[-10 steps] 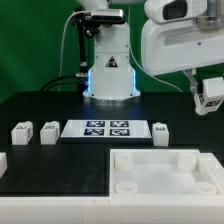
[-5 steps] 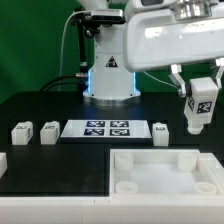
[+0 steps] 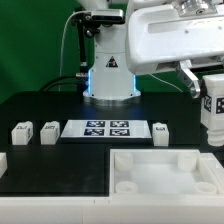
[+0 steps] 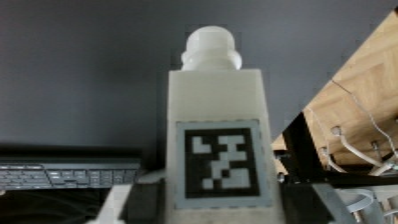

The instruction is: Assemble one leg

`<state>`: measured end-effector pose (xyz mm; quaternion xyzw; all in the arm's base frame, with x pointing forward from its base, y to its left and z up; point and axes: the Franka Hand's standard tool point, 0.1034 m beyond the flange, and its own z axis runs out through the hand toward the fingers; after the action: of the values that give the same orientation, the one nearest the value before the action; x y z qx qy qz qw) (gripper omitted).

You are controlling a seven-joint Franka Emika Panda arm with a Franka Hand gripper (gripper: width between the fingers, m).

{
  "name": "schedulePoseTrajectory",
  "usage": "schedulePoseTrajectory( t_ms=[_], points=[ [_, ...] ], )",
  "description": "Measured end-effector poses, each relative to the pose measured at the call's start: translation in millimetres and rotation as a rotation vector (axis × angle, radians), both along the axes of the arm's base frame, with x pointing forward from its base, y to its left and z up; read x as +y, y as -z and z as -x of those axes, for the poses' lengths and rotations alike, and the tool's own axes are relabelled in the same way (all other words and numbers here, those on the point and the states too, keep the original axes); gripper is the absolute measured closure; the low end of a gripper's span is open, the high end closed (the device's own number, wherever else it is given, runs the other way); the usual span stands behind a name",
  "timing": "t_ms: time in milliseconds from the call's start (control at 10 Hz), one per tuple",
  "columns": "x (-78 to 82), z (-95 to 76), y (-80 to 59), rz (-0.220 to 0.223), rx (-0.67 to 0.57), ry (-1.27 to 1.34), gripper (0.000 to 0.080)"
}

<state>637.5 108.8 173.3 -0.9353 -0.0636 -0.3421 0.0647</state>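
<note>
Fingers (image 4: 121, 206) clamped on one leg (image 3: 213, 112) right now, I'm holding it upright in the air above the table (image 3: 40, 105), at the exterior view's right.

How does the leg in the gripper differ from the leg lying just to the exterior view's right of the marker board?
The held leg hangs in the air, clamped by the gripper. The resting leg sits free on the table beside the marker board. The held leg stands upright and looks tall, while the resting leg looks squat. Both are white with a black-and-white tag.
</note>
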Motion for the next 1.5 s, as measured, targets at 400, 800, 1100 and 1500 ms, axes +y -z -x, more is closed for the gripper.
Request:
schedulePoseTrajectory(
  t_ms=[400,800,1100,1500],
  points=[
    [7.5,22.0,38.7,0.007,0.031,-0.014,0.0508],
    [3.9,22.3,74.0,0.008,0.079,-0.01,0.0508],
    [5.1,19.0,77.9,0.004,0.088,-0.011,0.0508],
    [-0.6,21.0,86.4,0.008,0.093,-0.006,0.0508]
  ],
)
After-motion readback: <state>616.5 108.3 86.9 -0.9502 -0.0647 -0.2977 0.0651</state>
